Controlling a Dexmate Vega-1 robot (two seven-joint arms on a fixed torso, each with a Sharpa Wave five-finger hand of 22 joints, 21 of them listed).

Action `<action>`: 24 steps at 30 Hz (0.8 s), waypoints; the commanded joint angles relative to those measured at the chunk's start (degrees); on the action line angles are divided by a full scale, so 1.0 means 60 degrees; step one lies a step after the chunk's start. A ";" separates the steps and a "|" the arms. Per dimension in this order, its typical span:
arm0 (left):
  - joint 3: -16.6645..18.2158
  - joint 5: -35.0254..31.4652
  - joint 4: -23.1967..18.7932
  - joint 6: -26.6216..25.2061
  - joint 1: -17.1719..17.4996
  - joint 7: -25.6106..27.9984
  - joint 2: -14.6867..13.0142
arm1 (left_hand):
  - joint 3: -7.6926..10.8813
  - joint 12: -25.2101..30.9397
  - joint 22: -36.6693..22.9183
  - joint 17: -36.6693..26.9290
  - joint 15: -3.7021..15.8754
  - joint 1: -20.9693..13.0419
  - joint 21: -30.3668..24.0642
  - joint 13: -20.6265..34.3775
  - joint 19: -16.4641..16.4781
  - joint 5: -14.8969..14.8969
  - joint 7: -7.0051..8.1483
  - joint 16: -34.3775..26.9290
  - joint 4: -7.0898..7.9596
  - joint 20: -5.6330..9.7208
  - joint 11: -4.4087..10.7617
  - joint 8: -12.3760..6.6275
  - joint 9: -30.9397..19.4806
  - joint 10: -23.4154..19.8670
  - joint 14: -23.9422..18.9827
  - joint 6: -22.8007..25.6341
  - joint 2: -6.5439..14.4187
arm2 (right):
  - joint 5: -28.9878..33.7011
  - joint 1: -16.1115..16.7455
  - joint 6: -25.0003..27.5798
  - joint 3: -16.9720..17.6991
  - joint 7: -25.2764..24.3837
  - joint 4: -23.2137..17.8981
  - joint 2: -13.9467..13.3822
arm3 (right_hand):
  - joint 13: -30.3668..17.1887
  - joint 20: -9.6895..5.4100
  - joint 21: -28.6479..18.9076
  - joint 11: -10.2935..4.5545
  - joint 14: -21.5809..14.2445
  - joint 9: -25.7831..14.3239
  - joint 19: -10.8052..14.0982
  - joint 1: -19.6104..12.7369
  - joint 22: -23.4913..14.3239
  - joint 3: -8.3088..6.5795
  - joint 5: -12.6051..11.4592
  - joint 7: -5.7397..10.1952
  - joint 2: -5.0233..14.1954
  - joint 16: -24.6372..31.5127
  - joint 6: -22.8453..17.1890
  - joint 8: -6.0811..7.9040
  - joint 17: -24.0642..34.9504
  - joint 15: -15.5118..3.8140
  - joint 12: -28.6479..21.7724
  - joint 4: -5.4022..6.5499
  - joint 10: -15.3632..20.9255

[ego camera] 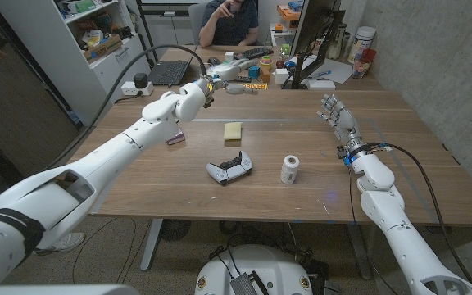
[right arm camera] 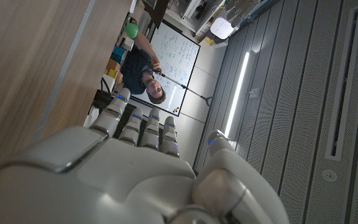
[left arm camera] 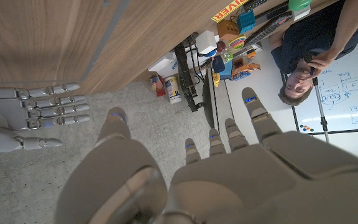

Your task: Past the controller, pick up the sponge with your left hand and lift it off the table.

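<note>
- The sponge (ego camera: 233, 132), a pale yellow block, lies on the wooden surface (ego camera: 269, 188), on the far side of the controller (ego camera: 229, 170) and well apart from it.
- The controller, white with dark parts, lies near the middle of the surface; a small white bottle (ego camera: 290, 170) stands upright just to the right of the controller.
- The left robot hand (ego camera: 220, 76) hangs in the air well beyond the controller, past the sponge and above the far edge of the surface; its fingers (left arm camera: 253, 116) are spread apart and it holds nothing.
- A small dark-and-pink object (ego camera: 175, 139) lies on the surface to the left of the controller, beneath the left forearm.
- The right robot hand (ego camera: 335, 115) is to the right of the controller and farther back, fingers (ego camera: 328, 103) apart, empty; whether it touches the surface I cannot tell.
- A person (ego camera: 229, 21) sits beyond the surface, far behind the controller.
</note>
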State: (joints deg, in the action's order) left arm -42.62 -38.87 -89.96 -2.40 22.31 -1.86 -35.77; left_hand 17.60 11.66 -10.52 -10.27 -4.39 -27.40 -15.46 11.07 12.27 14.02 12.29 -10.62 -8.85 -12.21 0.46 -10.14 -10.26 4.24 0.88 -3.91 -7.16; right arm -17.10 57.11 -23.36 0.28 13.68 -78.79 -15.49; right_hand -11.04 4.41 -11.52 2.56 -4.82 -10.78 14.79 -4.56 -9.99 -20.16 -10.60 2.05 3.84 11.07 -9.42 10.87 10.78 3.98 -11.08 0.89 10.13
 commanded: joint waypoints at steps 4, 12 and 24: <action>-0.0458 -0.0575 0.0102 -0.0565 -0.0227 -0.1139 -0.0065 | -0.0181 -0.0123 -0.0026 -0.0029 -0.0145 -0.0301 0.0050 0.0023 0.0269 0.0275 0.0049 0.0013 0.0006 -0.0016 -0.0038 -0.0018 -0.0059 0.0548 0.0100 -0.0364 -0.0215 | 0.0092 -0.0046 -0.0069 -0.0068 -0.0090 0.0088 -0.0011 | -0.0054 0.0008 -0.0028 -0.0014 -0.0094 -0.0028 0.0063 0.0093 -0.0046 0.0060 -0.0052 -0.0029 -0.0044 0.0073 -0.0108 0.0069 0.0062 0.0047 -0.0069 0.0055 0.0067; -0.0702 -0.0553 0.0460 -0.0592 -0.0432 -0.1754 0.0029 | -0.0293 -0.0189 -0.0032 -0.0036 -0.0265 -0.0466 0.0106 0.0025 0.0306 0.0408 0.0047 0.0057 0.0023 -0.0023 -0.0054 0.0007 -0.0062 0.0947 0.0303 -0.0658 -0.0251 | 0.0094 -0.0042 -0.0202 -0.0065 -0.0174 0.0162 0.0019 | -0.0054 0.0017 -0.0025 -0.0033 -0.0098 -0.0028 0.0058 0.0137 -0.0046 0.0084 -0.0060 -0.0026 -0.0056 0.0076 -0.0114 0.0070 0.0066 0.0046 -0.0067 0.0080 0.0065; -0.1052 -0.0566 0.0841 -0.0423 -0.0678 -0.2265 0.0150 | -0.0361 -0.0162 -0.0044 -0.0039 -0.0288 -0.0528 0.0077 0.0030 0.0454 0.0475 0.0048 0.0032 0.0040 -0.0013 -0.0070 0.0008 -0.0065 0.1028 0.0300 -0.0798 -0.0268 | 0.0117 -0.0036 -0.0250 -0.0088 -0.0237 0.0190 -0.0001 | -0.0053 0.0024 -0.0022 -0.0030 -0.0121 -0.0027 0.0054 0.0187 -0.0045 0.0110 -0.0073 -0.0028 -0.0068 0.0084 -0.0115 0.0069 0.0067 0.0055 -0.0061 0.0110 0.0053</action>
State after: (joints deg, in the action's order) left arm -47.09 -41.89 -86.59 -5.41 19.44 -12.40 -35.44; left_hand 15.79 10.58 -10.52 -10.26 -5.86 -29.75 -14.80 11.06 14.32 16.46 12.51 -10.31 -8.61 -12.19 0.00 -10.14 -10.55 9.47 2.37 -8.22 -8.73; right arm -16.50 56.89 -24.56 -0.12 12.74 -77.88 -15.51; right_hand -11.04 4.41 -11.52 2.56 -5.14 -10.77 14.78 -4.08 -9.99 -19.69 -10.82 1.74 3.47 11.07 -9.74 10.87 11.07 4.29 -11.08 1.36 10.13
